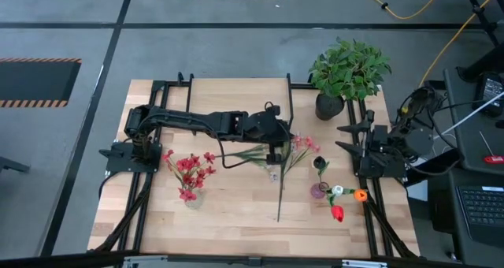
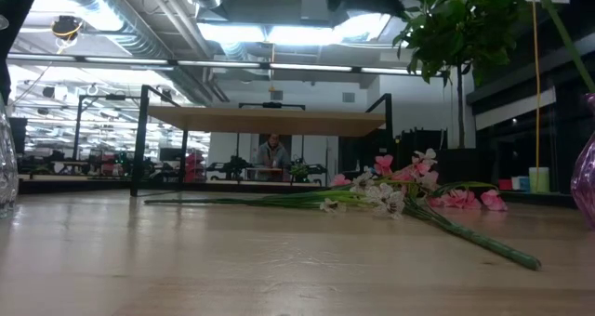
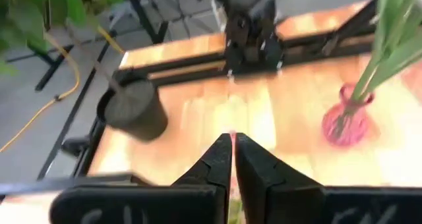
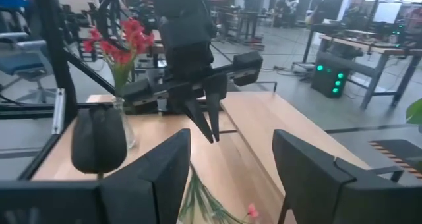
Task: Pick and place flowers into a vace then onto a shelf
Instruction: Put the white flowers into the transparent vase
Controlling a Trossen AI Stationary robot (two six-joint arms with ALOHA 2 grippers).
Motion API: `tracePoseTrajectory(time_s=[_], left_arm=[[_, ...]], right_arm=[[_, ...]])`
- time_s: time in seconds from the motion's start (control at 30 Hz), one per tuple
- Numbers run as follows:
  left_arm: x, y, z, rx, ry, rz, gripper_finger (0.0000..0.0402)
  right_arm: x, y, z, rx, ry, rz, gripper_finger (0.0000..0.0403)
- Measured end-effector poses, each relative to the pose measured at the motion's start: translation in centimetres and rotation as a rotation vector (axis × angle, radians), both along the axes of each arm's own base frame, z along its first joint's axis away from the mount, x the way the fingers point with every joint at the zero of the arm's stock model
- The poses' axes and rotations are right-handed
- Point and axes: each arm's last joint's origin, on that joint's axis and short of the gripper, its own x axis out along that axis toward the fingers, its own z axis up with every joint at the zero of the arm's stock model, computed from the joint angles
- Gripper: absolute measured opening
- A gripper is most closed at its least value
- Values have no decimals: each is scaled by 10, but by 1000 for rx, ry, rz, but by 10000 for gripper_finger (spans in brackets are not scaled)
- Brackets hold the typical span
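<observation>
Loose flowers with white and pink blooms [image 1: 293, 150] lie flat on the tabletop at its middle; they also show in the low view [image 2: 381, 195]. One long stem [image 1: 279, 197] runs toward the near edge. My left gripper [image 1: 276, 148] hovers above these flowers, shut and empty, fingers pointing more sideways than down [image 4: 210, 122]. A purple vase [image 1: 319, 191] stands right of them and holds a dark bloom. White, orange and red blooms [image 1: 346, 199] also stand in it. The shelf [image 2: 265, 121] stands at the far side. My right gripper [image 4: 231, 178] is open and empty at the table's right edge.
A clear vase with red flowers [image 1: 189, 177] stands near the left. A bushy green plant in a black pot [image 1: 346, 71] stands at the far right corner. Black frame rails [image 1: 142, 197] run along both table sides. A person [image 2: 272, 156] sits far behind the table.
</observation>
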Motion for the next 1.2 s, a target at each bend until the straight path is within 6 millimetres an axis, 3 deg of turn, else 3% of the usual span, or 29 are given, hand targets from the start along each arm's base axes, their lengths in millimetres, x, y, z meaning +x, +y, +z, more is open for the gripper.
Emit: tracePoseTrajectory(time_s=[0.27, 0.53, 0.93, 1.2], left_arm=[[-12, -4, -17, -50, 194, 84, 81], [-31, 0, -33, -213, 408, 203, 150], [-19, 24, -74, -195, 603, 73, 151], [-15, 30, -100, -262, 700, 85, 150]], right_arm=[[2, 1, -3, -42, 23, 4, 216], [2, 1, -6, -47, 42, 3, 216], [8, 9, -18, -43, 108, -11, 216], [15, 15, -52, -57, 135, -90, 216]])
